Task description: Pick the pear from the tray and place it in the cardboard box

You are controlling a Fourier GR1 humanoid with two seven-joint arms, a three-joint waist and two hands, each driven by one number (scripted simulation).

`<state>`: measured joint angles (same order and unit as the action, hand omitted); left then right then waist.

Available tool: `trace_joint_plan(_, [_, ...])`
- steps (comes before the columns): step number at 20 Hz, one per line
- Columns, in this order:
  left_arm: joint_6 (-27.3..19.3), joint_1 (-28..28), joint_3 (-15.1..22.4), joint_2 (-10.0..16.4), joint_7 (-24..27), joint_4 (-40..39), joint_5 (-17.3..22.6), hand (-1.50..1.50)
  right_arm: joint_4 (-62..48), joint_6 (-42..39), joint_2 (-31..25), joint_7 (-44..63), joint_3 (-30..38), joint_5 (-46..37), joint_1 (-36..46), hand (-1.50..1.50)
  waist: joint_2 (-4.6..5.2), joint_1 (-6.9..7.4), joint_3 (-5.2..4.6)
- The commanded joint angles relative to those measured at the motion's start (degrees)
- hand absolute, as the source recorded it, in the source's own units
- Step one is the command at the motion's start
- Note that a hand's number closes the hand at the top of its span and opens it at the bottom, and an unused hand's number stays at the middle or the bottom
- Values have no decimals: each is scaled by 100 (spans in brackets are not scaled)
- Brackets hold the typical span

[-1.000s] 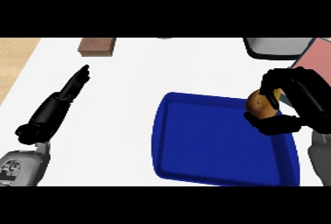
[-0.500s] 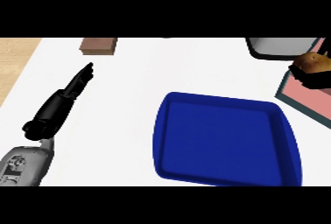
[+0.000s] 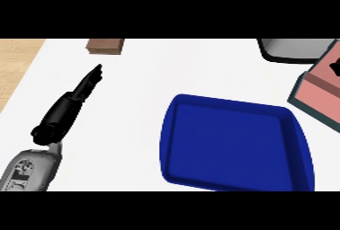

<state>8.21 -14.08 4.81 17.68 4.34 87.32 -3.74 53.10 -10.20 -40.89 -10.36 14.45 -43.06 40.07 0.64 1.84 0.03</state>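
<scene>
Right hand (image 3: 335, 68) shows only as a black sliver over the cardboard box (image 3: 317, 90); we cannot tell its state. Left hand (image 3: 69, 108) rests at left, fingers straight. Pear not visible; tray (image 3: 232, 143) holds none. We judge a pear light, smooth and bruisable: grasp its broad belly.

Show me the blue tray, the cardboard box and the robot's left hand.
blue tray (image 3: 232, 143): head view, on its bare floor.
cardboard box (image 3: 317, 92): head view, on its pinkish side wall.
left hand (image 3: 66, 110): head view, on the hand's back.
</scene>
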Motion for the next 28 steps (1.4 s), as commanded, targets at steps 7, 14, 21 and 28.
trace_joint_plan(7, [132, -43, -39, -13, -41, 61, 43, 0, -2524, -453, -655, -1187, -567, -803, 514, 150, 69, 189, 15])
trace_joint_plan(14, [187, -69, -142, 81, 95, 20, -10, 0, -3392, -1147, -982, -2308, -820, -1056, 908, -150, 55, 189, 18])
trace_joint_plan(21, [143, -138, -154, -99, 27, -162, 67, 0, -3793, -1297, -821, -3448, 593, 398, 1183, -150, 37, 2, 31])
trace_joint_plan(28, [163, -1, -106, 11, 146, -23, -77, 0, -4908, -2285, -1220, -2218, 2286, 2052, 1651, -150, 59, 75, 30])
